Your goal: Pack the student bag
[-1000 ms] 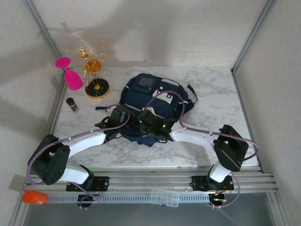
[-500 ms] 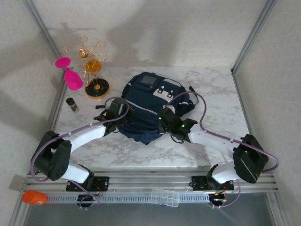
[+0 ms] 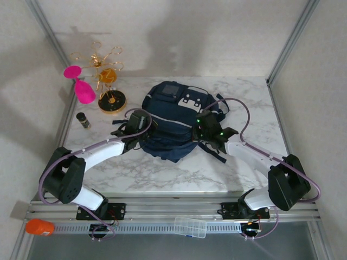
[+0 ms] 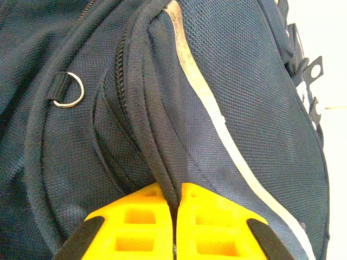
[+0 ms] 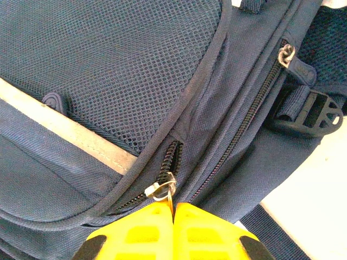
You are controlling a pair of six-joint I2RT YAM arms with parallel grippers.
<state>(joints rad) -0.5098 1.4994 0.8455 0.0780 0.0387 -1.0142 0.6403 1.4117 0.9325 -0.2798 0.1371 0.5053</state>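
student bag [image 3: 171,122] mid-table | left gripper [image 4: 174,197] pinched tight on seam piping [image 4: 157,146] | right gripper [image 5: 173,210] clamped on zipper pull [image 5: 161,189] | marble table [image 3: 255,108] bare right and front

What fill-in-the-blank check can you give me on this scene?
The right gripper has its jaws shut on the student bag's zipper ____.
The left gripper has its jaws ____ on a piped seam.
In the top view, the pink goblet lies ____ of the gold wire stand.
Missing: pull; shut; left.
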